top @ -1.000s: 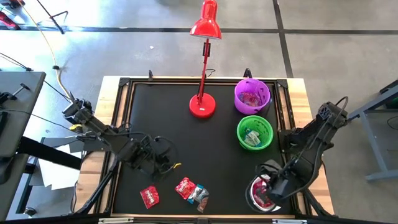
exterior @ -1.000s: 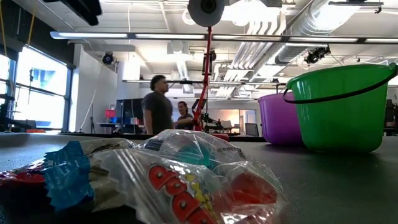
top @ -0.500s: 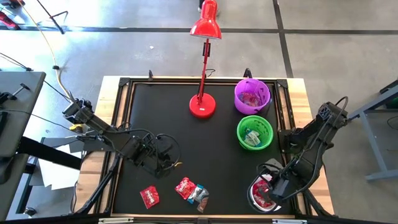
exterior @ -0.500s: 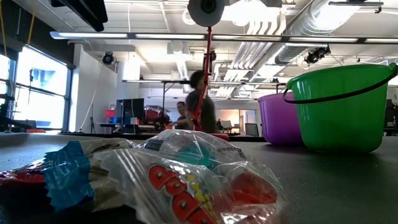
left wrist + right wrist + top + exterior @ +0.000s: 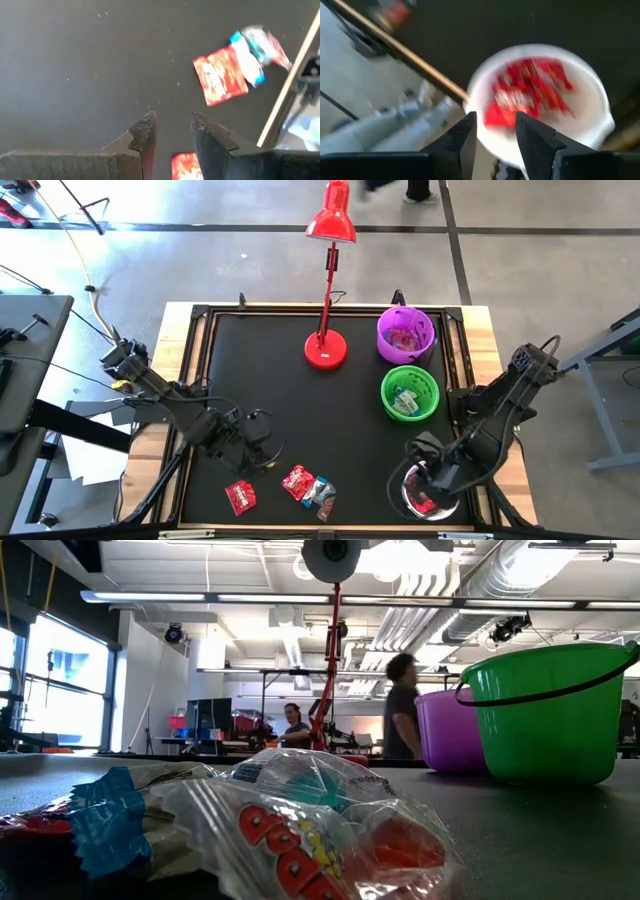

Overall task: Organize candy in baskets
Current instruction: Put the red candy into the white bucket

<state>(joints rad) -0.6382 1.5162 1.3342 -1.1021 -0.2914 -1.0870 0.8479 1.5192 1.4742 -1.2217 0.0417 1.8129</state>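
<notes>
Four loose candies lie near the table's front edge: a red one (image 5: 240, 496), another red one, a blue-and-white one and a clear-wrapped one. In the low view these candies (image 5: 290, 830) fill the foreground. My left gripper (image 5: 256, 458) hangs open just above the mat, on the far side of the left red candy (image 5: 186, 167), pointing steeply down. The purple basket (image 5: 405, 333) and the green basket (image 5: 409, 392) hold candy. My right gripper (image 5: 428, 478) stands open over the white basket (image 5: 590, 80), where red candies (image 5: 530, 95) lie.
A red desk lamp stands with its base (image 5: 326, 350) at the far middle of the mat, left of the purple basket. A raised frame (image 5: 190, 380) runs round the black mat. A person (image 5: 402, 705) walks through the room behind the table.
My left gripper has swung a little toward the left and front, and now tips nearer the left red candy. My right gripper has shifted slightly toward the table's left over the white basket and now covers more of it. The loose candies have kept still.
</notes>
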